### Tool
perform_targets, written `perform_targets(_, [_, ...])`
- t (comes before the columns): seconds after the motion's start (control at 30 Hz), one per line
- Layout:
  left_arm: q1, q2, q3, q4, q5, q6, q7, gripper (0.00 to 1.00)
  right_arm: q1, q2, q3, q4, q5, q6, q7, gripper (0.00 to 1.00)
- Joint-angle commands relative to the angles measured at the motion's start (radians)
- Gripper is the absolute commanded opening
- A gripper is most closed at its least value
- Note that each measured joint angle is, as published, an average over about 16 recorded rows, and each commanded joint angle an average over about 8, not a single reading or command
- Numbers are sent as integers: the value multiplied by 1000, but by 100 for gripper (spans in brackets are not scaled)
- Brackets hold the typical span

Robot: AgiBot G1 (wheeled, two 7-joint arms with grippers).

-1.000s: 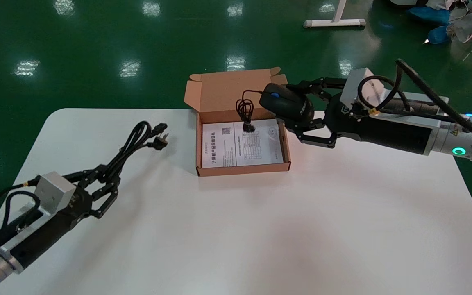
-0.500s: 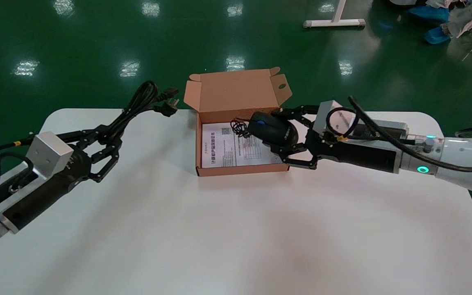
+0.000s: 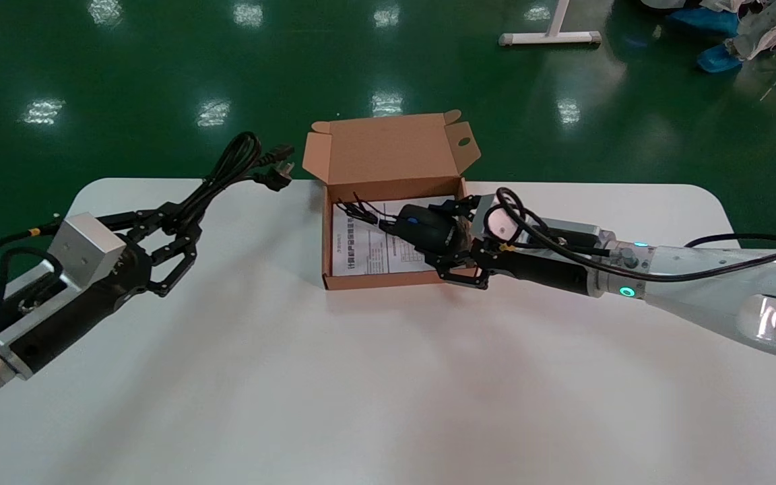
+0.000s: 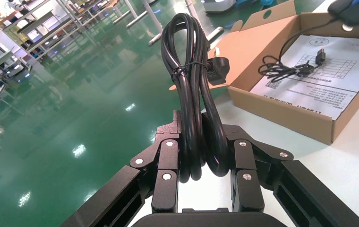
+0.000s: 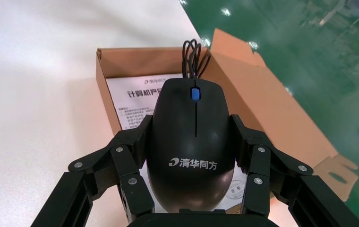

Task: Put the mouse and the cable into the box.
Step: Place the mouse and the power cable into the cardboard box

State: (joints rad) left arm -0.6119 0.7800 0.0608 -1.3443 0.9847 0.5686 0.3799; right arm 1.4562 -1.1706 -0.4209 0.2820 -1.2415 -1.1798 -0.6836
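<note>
A black mouse [image 3: 423,226] with a blue wheel is held above the open cardboard box [image 3: 388,280], clear of the printed sheet [image 3: 368,249]. My right gripper [image 3: 439,237] is shut on its sides; the right wrist view shows the mouse [image 5: 192,142] filling that gripper [image 5: 191,125]. The mouse's thin cord [image 3: 360,210] lies bundled on the sheet at the box's back left. At the left, a tied bundle of black power cable [image 3: 226,172] is held above the table. My left gripper [image 3: 182,225] is shut on its lower loop, as the left wrist view shows: cable [image 4: 189,71], gripper [image 4: 194,126].
The box lid [image 3: 388,148] stands up at the back. The white table [image 3: 361,377] ends just behind the box, with green floor beyond. A white stand foot [image 3: 550,37] is far behind.
My right gripper has come down and left with the mouse, from above the box's back right corner to lower over the box. My left gripper lifted the cable off the table, then held still.
</note>
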Motion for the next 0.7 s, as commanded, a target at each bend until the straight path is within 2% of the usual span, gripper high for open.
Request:
perform_targets(0.03, [-2, -1, 3, -1, 3, -1, -1, 0, 8, -19, 1, -39, 0, 12, -27, 21])
perform_targets(0.2, [-10, -3, 9, -3, 12, -6, -4, 0, 28, -39, 5, -106, 5, 14, -71, 84])
perform_targets(0.27, [-17, -3, 13, -3, 16, -7, -5, 0, 35, -43, 7, -127, 7, 11, -86, 100])
perform_targets(0.7, [-58, 13, 53, 3, 48, -11, -13, 0, 67, -57, 11, -212, 13, -11, -142, 100])
